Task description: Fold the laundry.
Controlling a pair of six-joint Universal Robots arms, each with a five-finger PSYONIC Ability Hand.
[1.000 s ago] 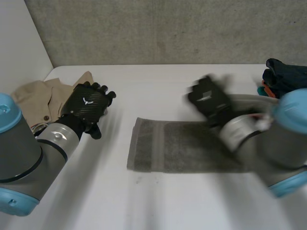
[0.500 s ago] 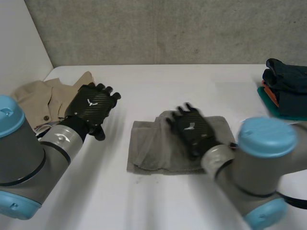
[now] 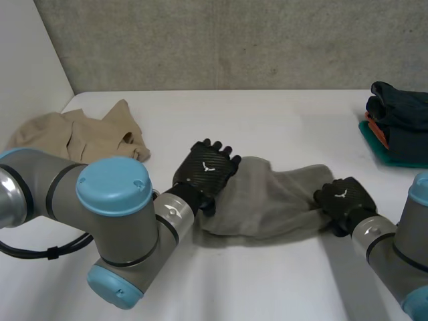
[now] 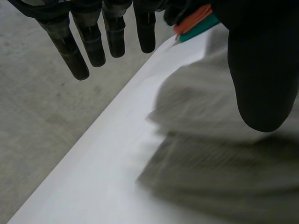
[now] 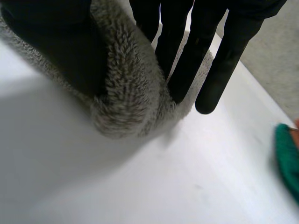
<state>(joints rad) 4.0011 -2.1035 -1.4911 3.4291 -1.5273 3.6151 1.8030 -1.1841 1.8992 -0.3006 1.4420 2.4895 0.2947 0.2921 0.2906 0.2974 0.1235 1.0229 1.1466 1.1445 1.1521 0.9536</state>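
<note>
**Towel fold under way: right hand has the end, left hand open above the other**

The grey towel (image 3: 274, 200) lies rumpled across the middle of the white table (image 3: 267, 114), running left to right between the 2 hands. It is not flat. The middle is humped and creased, and the near edge bulges unevenly.

The right hand (image 3: 344, 199) is at the towel's right end. In its wrist view the pile is wrapped round the thumb (image 5: 51, 42) and the fingers (image 5: 187, 60) come down on the other side, so I read it as clamped on that end in a pinch.

The left hand (image 3: 206, 170) hovers over the towel's left end. Its wrist view shows the fingers (image 4: 112, 32) straight and spread, pointing past the cloth, with the towel under the palm. It grips nothing.

A beige garment (image 3: 87, 130) lies loose at the far left, well apart from the towel. A stack of dark folded clothes (image 3: 400, 110) sits at the far right.

My judgement is that the towel has been folded over once and the next fold is not yet made. The beige piece is untouched, so the task is at an early stage.

What the next move calls for:
- The right hand keeps its pinch and lifts the end clear of the hump.
- It carries that end left and lays it on the left end.
- The left hand pins its end, or moves clear before the cloth lands.
- The creases need smoothing, or the edges will not meet.
</note>
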